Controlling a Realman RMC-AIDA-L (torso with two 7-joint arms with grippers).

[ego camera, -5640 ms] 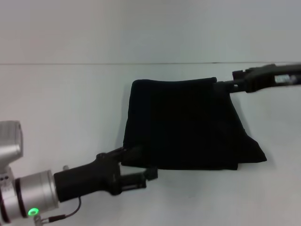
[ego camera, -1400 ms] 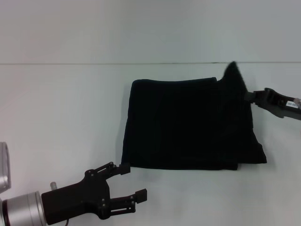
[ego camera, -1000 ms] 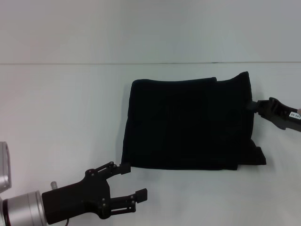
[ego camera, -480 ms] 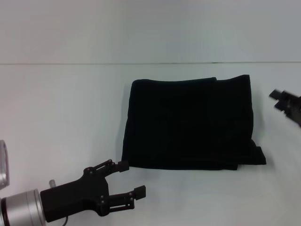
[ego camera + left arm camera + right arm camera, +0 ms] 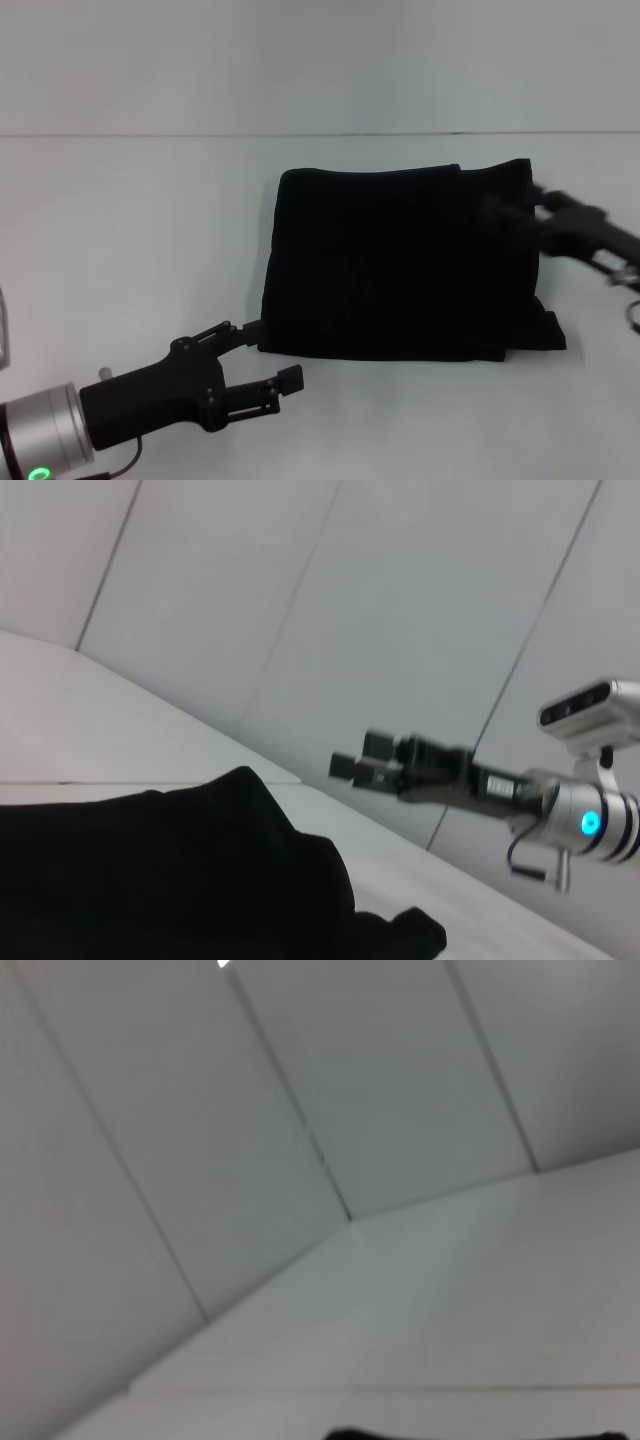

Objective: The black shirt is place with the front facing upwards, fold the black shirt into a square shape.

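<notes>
Already the black shirt (image 5: 400, 265) lies folded near-square mid-table (image 5: 140, 230). The left gripper (image 5: 262, 360), fingers apart, hovers at its near-left corner; the right gripper (image 5: 520, 212), fingers seemingly apart, should tidy the uneven right edge.

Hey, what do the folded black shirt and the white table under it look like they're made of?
The folded black shirt looks like soft matte fabric, probably cotton knit: its edges sag and its layers bunch at one corner. The white table looks hard, smooth and matte, possibly laminate; it is flat and even.
</notes>
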